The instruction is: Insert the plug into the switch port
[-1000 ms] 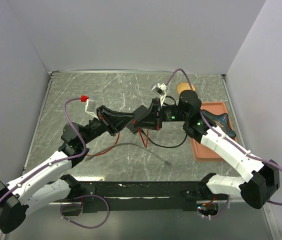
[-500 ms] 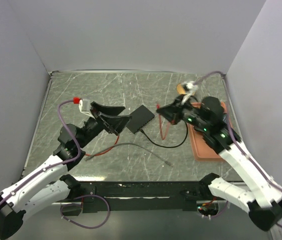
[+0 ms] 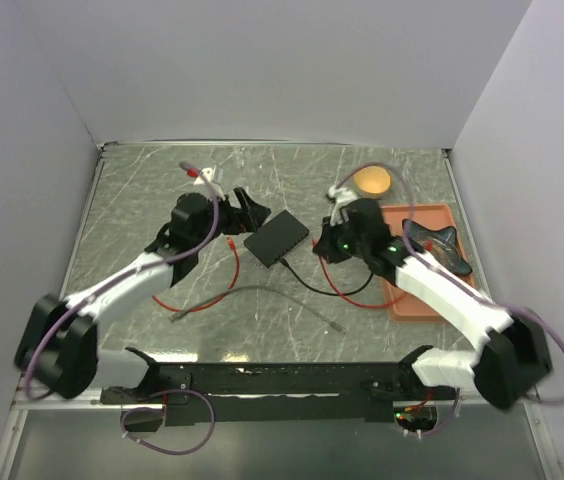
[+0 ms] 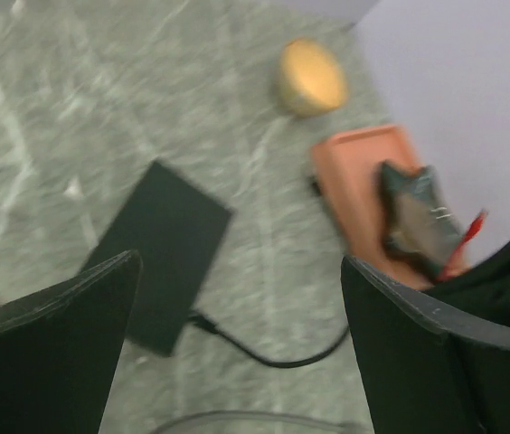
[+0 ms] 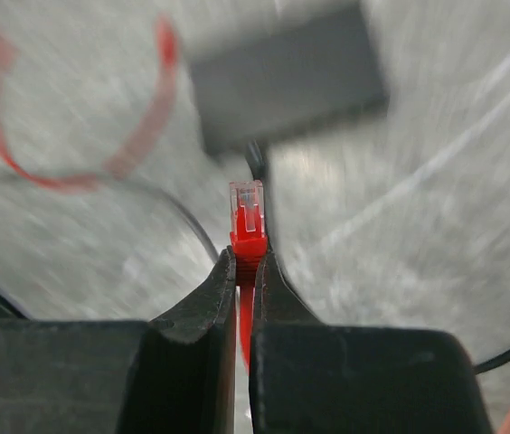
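The flat black switch box lies mid-table; its port row is too blurred to make out in any view. My right gripper sits just right of the box, shut on the red plug, whose clear tip points at the box a short way ahead. The plug's red cable loops off to the right. My left gripper hovers at the box's back-left side, open and holding nothing. In the left wrist view the box lies below that gripper, near its left finger.
A black cable runs from the box's near edge. A grey cable and the red cable lie on the near table. An orange tray holding a dark object sits at the right, with a yellow disc behind it.
My left gripper opened, let go at the box and swung back-left. My right gripper pulled away right with the plug, then came back close to the box's right end.
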### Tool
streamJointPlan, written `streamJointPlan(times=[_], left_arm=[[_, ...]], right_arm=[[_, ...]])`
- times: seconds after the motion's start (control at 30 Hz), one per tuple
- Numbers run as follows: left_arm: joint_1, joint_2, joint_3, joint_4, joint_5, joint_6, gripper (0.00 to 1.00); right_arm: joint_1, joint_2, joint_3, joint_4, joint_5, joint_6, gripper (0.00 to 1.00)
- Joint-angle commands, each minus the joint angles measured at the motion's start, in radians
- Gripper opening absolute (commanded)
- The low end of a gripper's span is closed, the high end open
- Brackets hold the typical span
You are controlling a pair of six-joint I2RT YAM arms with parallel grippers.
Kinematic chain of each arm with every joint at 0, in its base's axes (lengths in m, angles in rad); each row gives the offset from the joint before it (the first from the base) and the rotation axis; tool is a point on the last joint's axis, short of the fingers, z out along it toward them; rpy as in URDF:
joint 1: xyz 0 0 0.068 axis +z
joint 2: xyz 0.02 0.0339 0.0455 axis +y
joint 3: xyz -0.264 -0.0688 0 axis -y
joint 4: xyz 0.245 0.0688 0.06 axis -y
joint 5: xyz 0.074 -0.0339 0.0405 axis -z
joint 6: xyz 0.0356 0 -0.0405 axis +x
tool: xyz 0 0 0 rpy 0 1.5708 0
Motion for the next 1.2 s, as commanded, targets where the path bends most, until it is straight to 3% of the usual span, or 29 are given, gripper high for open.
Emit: streamJointPlan(times=[0.0, 0.27, 0.63, 0.97, 1.17], left_arm=[[0.082, 0.177, 0.107, -0.058, 0.092, 0.049, 0.97], [0.152, 0.503, 0.307, -0.057, 0.269, 0.116, 0.97], [0.156, 0.724, 0.430, -0.046, 0.365, 0.144, 0.88], [0.156, 0.786, 0.430, -0.038, 0.464, 0.162, 0.73], [0.156, 0.795, 0.412, -0.030, 0.480, 0.167, 0.70]], right_arm=[[0.001, 0.182, 0.025, 0.029, -0.044, -0.019, 0.00], [0.005, 0.438, 0.142, 0.046, -0.015, -0.056, 0.00], [0.100, 0.590, 0.234, 0.001, 0.214, -0.114, 0.00], [0.174, 0.677, 0.274, -0.013, 0.278, -0.148, 0.00], [0.171, 0.687, 0.269, -0.011, 0.275, -0.138, 0.00]])
